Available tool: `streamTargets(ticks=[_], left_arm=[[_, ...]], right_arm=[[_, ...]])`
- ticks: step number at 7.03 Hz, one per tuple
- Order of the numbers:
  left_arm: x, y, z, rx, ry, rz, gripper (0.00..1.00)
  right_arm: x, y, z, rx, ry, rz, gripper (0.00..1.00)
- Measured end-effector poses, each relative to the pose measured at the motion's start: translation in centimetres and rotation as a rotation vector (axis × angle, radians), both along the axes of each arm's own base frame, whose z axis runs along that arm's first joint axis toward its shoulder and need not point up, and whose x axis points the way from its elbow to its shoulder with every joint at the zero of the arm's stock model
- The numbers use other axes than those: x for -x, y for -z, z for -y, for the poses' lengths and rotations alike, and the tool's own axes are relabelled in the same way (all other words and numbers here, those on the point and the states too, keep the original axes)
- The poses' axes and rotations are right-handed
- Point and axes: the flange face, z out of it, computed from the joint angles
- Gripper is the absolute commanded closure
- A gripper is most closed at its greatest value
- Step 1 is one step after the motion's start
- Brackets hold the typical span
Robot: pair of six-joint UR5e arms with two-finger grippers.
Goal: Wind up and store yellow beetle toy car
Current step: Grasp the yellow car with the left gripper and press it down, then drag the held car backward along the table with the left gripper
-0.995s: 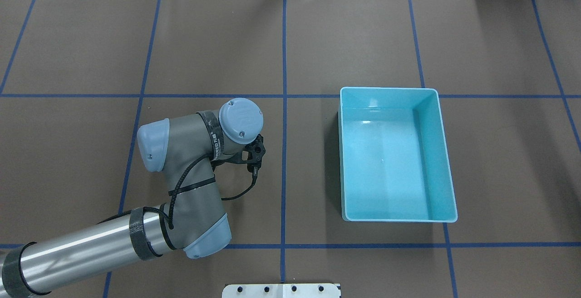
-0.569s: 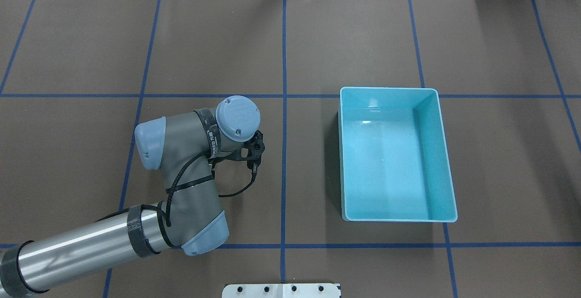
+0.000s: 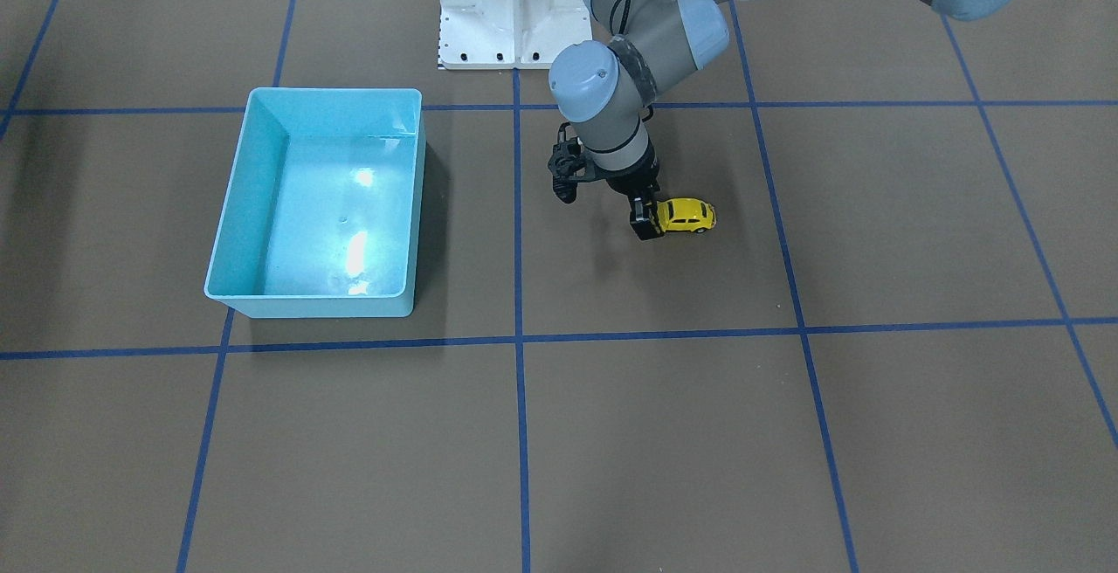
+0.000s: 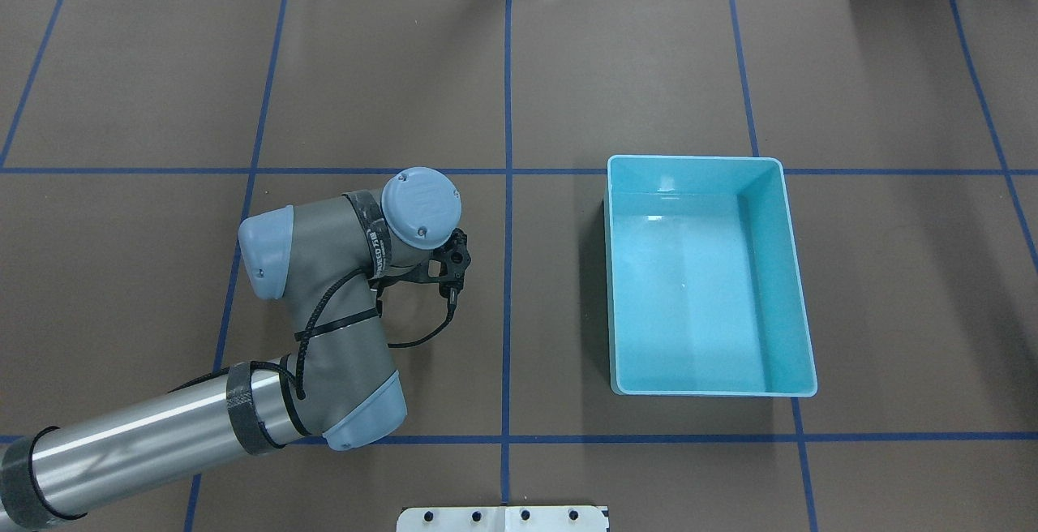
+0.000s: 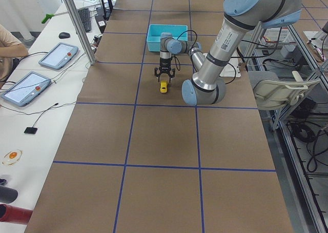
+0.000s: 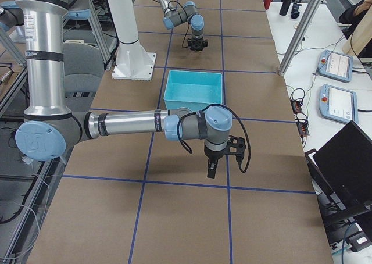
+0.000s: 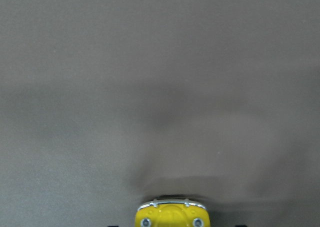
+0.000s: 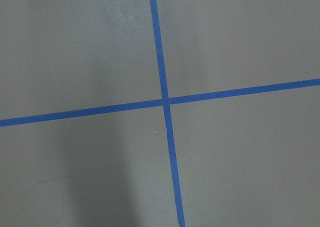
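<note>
Table (image 4: 649,70): brown mat w/ blue tape grid. The light-blue bin (image 3: 249,206) sits well apart from the working hand, off toward the robot's right side. It has nothing in it.

Left arm (image 3: 642,31) points its wrist down at a slant. The left gripper (image 3: 648,222) is low at the mat and, as I read it, still open but closing on one end of the yellow beetle toy car (image 3: 688,215). The near finger (image 3: 643,222) overlaps the car's end and the far one is hidden, so contact is not confirmed. The rest of the car sticks out from the hand, away from the bin, and its wheels look down on the mat. The left wrist cam shows only its nose, at bottom centre.

The right gripper (image 6: 211,170) hangs over bare mat, nowhere near the car. I can't tell if it's spread or closed.

Handling, my guess: tiny, light, rigid shell. The paint is glossy and the body rounded, so it's slippery and apt to squirt out of a pinch. I'd hold it across the flanks, low, between the wheel arches, not on the roof, and keep the wheels free and pressed down for the pull-back.

Writing: the wrist strap in the overhead view has lettering, but it's too small to read. Nothing legible on the car or bin.
</note>
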Motion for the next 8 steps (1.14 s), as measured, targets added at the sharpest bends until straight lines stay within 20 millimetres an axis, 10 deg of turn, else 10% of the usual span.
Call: streamTargets(ticks=[2,8], left_arm=[[0.1,-0.4,0.3,0.008,0.009,0.008,0.92],[6.1,2.2,5.1,-0.002,0.103,-0.063,1.0]], right_arm=[[0.1,-0.1,0.0,0.002,0.001,-0.001,0.0],[0.2,-0.3,0.0,0.006,0.005,-0.004,0.0]])
